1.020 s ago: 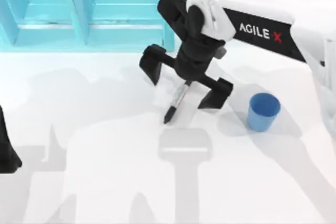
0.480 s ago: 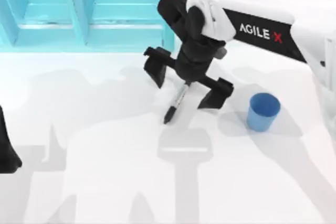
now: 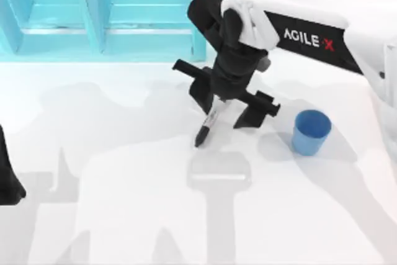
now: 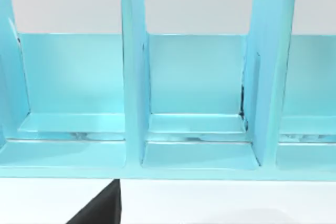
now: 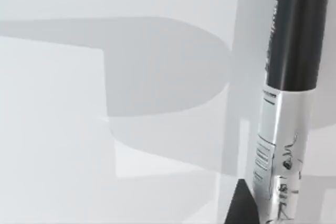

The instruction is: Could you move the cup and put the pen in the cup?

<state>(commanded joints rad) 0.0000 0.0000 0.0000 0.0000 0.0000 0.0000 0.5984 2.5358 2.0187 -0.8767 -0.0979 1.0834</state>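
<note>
**Observer:** White tabletop (image 3: 124,215), turquoise shelving (image 3: 99,10) along the back left — what am I looking at in the middle?

**Operator:** That's my right gripper (image 3: 228,98), hanging over the pen (image 3: 207,124), which lies flat on the table near the centre. I've got the jaws spread apart, one finger on each side of the upper end of the barrel, nothing held. I straddle the pen that way so the fingers can close across its thin width rather than along its length.

**Observer:** And the cup?

**Operator:** The cup (image 3: 309,131) stands upright, mouth up, to the right of the pen and a little apart from the gripper. Upright is what I need if the pen is to drop in end first.

**Observer:** The wrist camera agrees?

**Operator:** My right wrist view shows the pen (image 5: 283,103) close up: black section, then the silvery printed barrel, lying on the table. I judge the grasp is not yet made.

**Observer:** Left arm?

**Operator:** Parked at the table's left edge; its wrist camera faces the shelving (image 4: 189,129).
</note>
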